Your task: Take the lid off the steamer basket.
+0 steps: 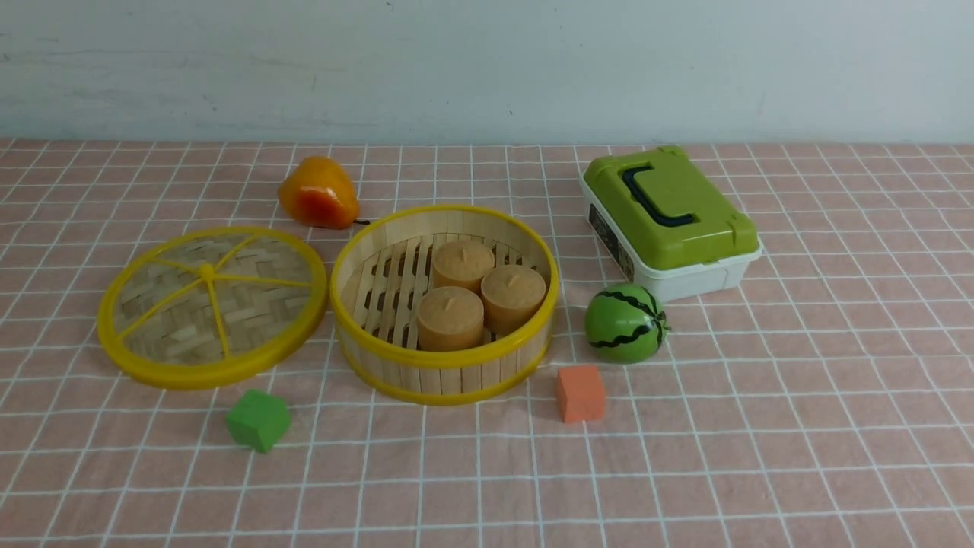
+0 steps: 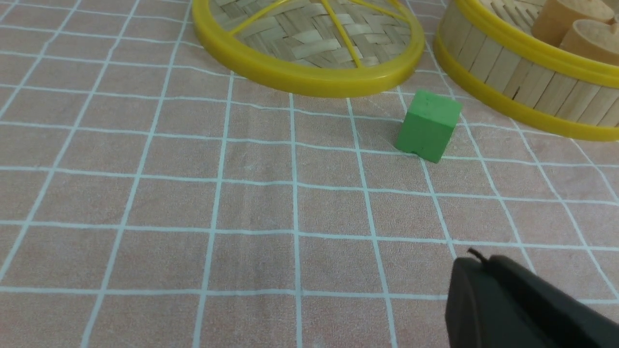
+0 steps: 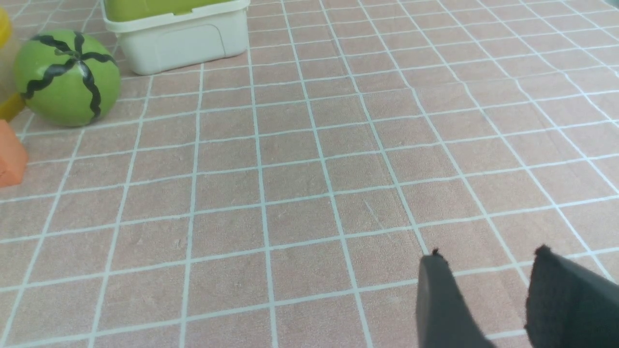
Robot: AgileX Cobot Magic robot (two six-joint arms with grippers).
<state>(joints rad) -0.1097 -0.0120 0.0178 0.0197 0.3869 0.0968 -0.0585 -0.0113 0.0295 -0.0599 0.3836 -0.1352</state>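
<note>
The lid (image 1: 211, 306), a woven bamboo disc with a yellow rim and spokes, lies flat on the cloth to the left of the steamer basket (image 1: 445, 373). The lid (image 2: 309, 43) also shows in the left wrist view beside the steamer basket (image 2: 522, 87). The basket stands uncovered with three tan cakes (image 1: 479, 293) inside. Neither arm shows in the front view. My left gripper (image 2: 476, 263) is shut with nothing between its fingers, low over bare cloth short of the lid. My right gripper (image 3: 488, 256) stands open and empty over bare cloth.
A green cube (image 1: 258, 419) sits in front of the lid and an orange cube (image 1: 580, 393) in front of the basket. A toy watermelon (image 1: 625, 323), a white box with a green lid (image 1: 670, 221) and an orange fruit (image 1: 318, 193) stand around the basket.
</note>
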